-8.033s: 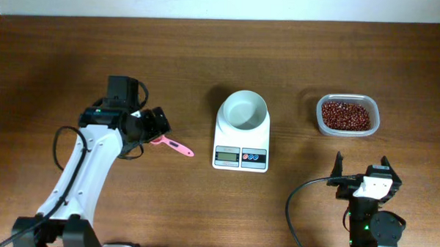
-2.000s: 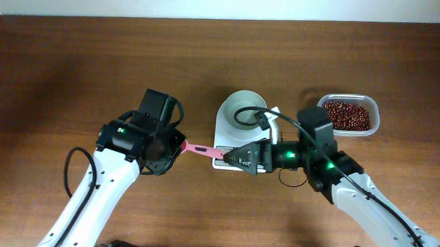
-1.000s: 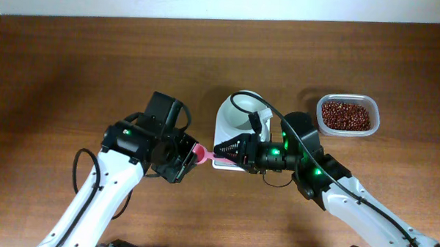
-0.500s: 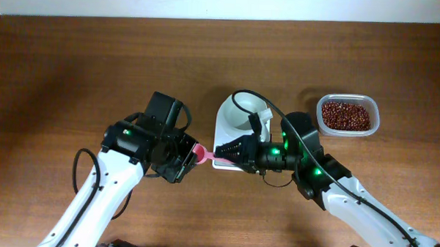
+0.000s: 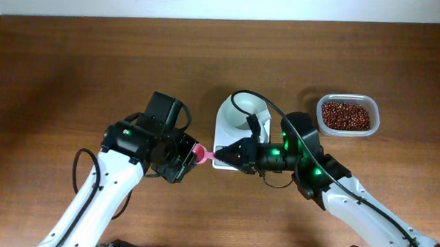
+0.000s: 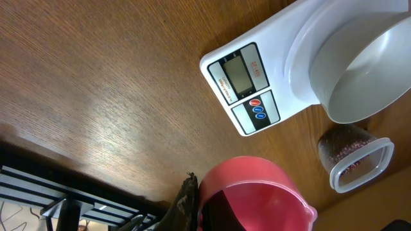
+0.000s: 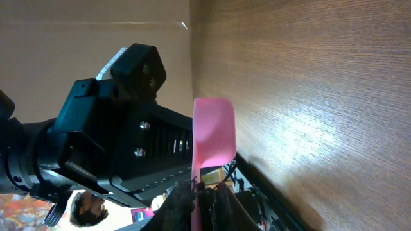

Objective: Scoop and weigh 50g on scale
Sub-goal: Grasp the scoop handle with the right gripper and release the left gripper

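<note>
A pink scoop [image 5: 202,152] hangs above the table between both arms. My left gripper [image 5: 190,151] is shut on its cup end, and the pink cup [image 6: 257,192] sits against one dark finger [image 6: 186,204]. From the right, my right gripper [image 5: 221,152] is closing on the flat handle [image 7: 212,138], which runs down between its fingers [image 7: 182,204]. The white scale [image 6: 257,90] carries a round white bowl [image 6: 363,70], which is empty; in the overhead view the right arm covers the lower part of the scale [image 5: 221,127]. The beans [image 5: 345,115] fill a clear tub at the right.
The clear plastic tub [image 5: 376,119] stands right of the scale, also seen in the left wrist view as the tub [image 6: 379,157]. A black cable [image 5: 252,99] loops over the bowl [image 5: 235,115]. Bare wooden table [image 5: 75,67] spreads to the left and behind.
The right gripper's jaws have narrowed onto the scoop's handle. Both arms and the scoop have moved a lot.
</note>
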